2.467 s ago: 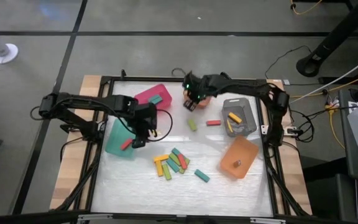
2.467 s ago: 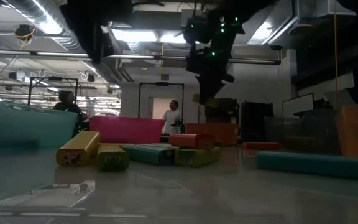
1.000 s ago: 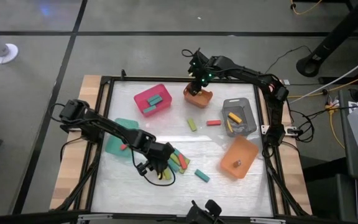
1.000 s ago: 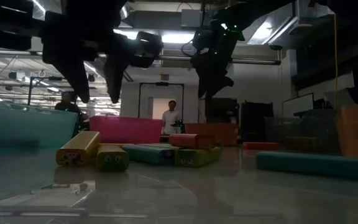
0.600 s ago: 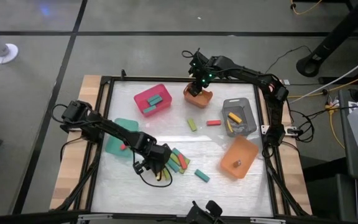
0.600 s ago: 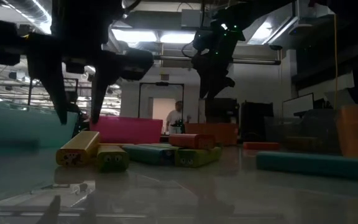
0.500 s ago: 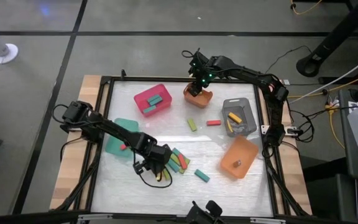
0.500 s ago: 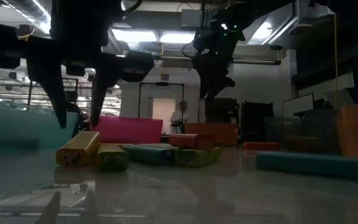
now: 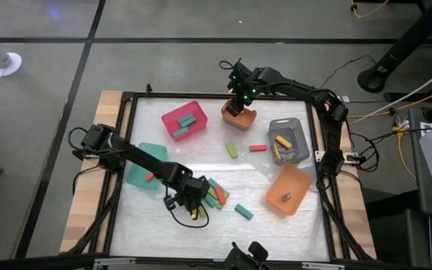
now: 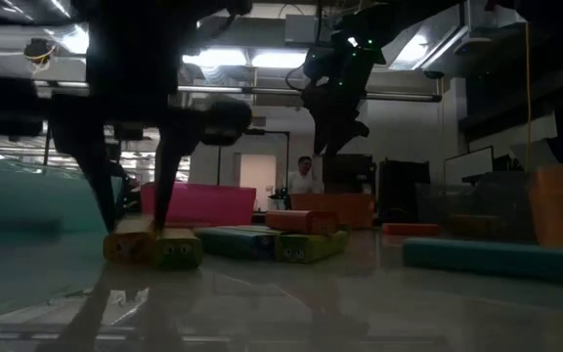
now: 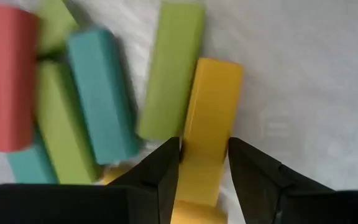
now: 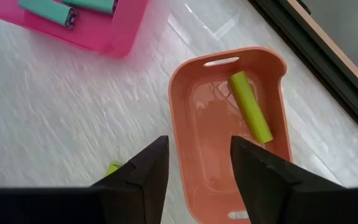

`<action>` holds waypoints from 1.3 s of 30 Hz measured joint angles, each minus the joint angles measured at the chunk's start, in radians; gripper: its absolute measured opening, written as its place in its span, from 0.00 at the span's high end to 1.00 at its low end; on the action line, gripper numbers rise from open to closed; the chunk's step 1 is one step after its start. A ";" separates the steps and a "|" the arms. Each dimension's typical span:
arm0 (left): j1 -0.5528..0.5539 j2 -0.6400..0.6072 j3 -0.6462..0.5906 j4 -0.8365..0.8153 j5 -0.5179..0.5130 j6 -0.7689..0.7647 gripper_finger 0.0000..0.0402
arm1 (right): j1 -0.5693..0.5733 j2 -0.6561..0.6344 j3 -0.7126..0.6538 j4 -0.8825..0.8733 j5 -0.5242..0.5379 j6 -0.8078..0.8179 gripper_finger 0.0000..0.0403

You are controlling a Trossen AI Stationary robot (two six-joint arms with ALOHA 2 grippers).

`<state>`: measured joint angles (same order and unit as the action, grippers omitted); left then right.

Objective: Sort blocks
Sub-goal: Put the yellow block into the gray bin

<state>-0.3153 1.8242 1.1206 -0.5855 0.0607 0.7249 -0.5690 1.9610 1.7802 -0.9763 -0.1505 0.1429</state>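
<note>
A pile of green, teal, red and yellow blocks [image 9: 212, 195] lies flat on the white table near its middle. My left gripper [image 9: 190, 198] is down at the pile's left end. It is open, and its fingers stand on either side of a yellow block [image 11: 213, 93] that lies flat on the table; this also shows in the low view [image 10: 125, 244]. My right gripper [image 9: 236, 101] hangs open and empty above the far orange bin [image 12: 185, 93]. That bin holds one light green block [image 12: 251, 106].
A pink bin [image 9: 184, 120] holds teal blocks. A teal bin [image 9: 145, 166] holds a red block, a grey bin [image 9: 287, 140] holds yellow blocks, and a second orange bin [image 9: 287, 190] holds a brown one. Loose green [image 9: 232, 151], red [image 9: 257, 148] and teal [image 9: 244, 212] blocks lie apart.
My left gripper has come down from above the pile to table height. Its open fingers now stand on either side of the yellow block. My right gripper has let go of the light green block into the far orange bin.
</note>
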 joint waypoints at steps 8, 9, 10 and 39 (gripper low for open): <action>0.001 0.034 0.001 -0.005 -0.025 0.042 0.68 | 0.000 0.000 0.000 0.001 0.000 -0.021 0.57; 0.001 0.034 0.001 -0.005 -0.024 0.041 0.68 | 0.000 0.000 0.000 0.001 0.000 -0.021 0.57; 0.001 0.034 0.001 -0.005 -0.023 0.041 0.68 | 0.000 0.000 0.000 0.001 0.000 -0.021 0.57; 0.191 -0.152 0.021 0.260 0.111 -0.548 0.80 | 0.089 -0.478 0.000 -0.324 0.008 -0.038 0.57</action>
<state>-0.1239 1.6726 1.1419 -0.3258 0.1719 0.1768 -0.4799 1.4829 1.7798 -1.3000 -0.1425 0.1046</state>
